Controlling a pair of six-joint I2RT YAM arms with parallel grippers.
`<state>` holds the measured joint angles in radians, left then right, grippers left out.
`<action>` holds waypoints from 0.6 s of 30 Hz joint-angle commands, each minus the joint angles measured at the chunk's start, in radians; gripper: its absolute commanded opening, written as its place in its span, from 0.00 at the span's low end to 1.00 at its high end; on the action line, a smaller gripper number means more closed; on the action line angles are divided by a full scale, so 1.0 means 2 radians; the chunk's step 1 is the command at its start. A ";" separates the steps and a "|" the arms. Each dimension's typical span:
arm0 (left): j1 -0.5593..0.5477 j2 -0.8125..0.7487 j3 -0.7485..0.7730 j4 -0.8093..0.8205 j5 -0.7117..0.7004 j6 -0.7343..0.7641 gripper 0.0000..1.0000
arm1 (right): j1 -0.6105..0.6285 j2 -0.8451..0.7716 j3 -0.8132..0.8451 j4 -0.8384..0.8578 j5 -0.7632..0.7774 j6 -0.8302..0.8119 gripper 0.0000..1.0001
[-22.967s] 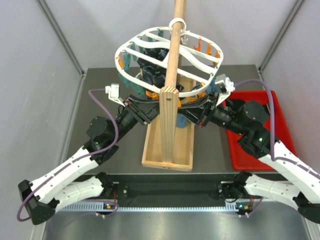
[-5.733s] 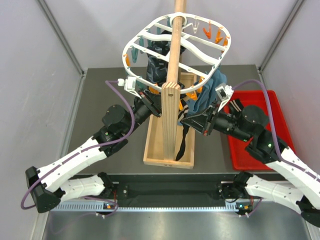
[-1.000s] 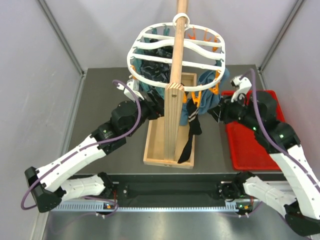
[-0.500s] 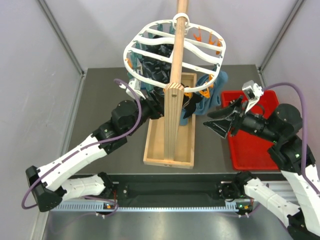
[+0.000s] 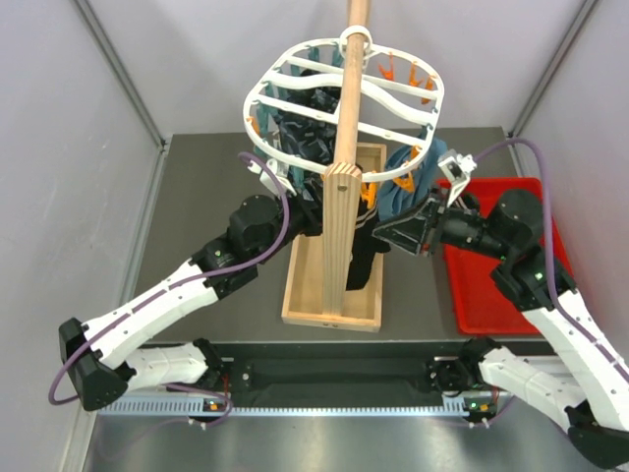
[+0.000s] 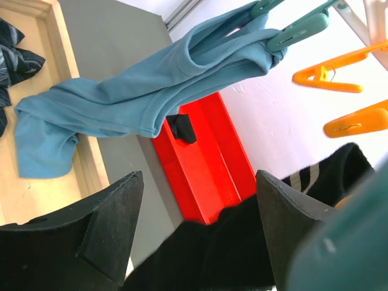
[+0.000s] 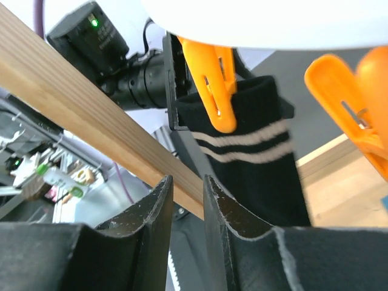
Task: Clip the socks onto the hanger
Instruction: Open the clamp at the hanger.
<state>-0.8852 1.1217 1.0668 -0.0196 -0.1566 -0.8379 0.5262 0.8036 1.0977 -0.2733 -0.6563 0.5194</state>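
The white oval hanger (image 5: 257, 98) hangs round the wooden pole, with orange and teal clothespins on its rim. A black sock (image 5: 359, 264) with pale stripes hangs below it, pinched at its cuff by an orange clothespin (image 7: 209, 79). My right gripper (image 5: 378, 234) points at this sock (image 7: 260, 163) from the right; its jaws (image 7: 187, 182) stand a narrow gap apart with nothing between them. My left gripper (image 5: 307, 202) sits under the hanger's left side, wide open (image 6: 199, 182). Black sock fabric (image 6: 242, 242) lies low between its fingers, not pinched.
The wooden pole (image 5: 339, 197) rises from a wooden tray base (image 5: 300, 295). A blue cloth (image 6: 151, 97) hangs from teal clothespins and droops into that base. A red tray (image 5: 491, 295) sits at the right. Dark patterned fabric hangs inside the hanger.
My right gripper swung out over the red tray, then came back in toward the hanging sock, and its jaws are slightly wider apart than before. The left arm has moved down and sideways, and its gripper has opened wider.
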 commanded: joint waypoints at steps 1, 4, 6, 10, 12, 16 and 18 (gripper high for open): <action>-0.001 -0.006 0.003 0.037 0.008 -0.004 0.79 | 0.034 0.010 -0.002 0.054 0.026 0.017 0.26; 0.000 -0.001 0.002 0.044 0.015 -0.006 0.79 | 0.070 0.017 0.001 0.048 0.068 0.009 0.22; 0.000 0.006 0.008 0.044 0.019 -0.007 0.79 | 0.097 0.020 -0.003 0.050 0.089 0.001 0.21; -0.001 0.014 0.019 0.039 0.028 -0.006 0.79 | 0.126 0.034 -0.020 0.071 0.129 -0.004 0.21; 0.000 0.014 0.023 0.031 0.026 -0.006 0.79 | 0.130 0.041 -0.035 0.081 0.149 -0.002 0.20; 0.000 0.002 0.015 0.014 0.010 -0.011 0.78 | 0.130 0.058 -0.043 0.092 0.206 -0.017 0.20; 0.000 -0.008 0.005 0.012 0.005 -0.014 0.78 | 0.130 0.068 -0.041 0.101 0.226 -0.020 0.20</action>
<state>-0.8852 1.1488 1.0676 -0.0135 -0.1249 -0.8520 0.7734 0.9199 1.0069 -0.1467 -0.3172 0.5072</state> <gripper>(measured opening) 0.777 0.198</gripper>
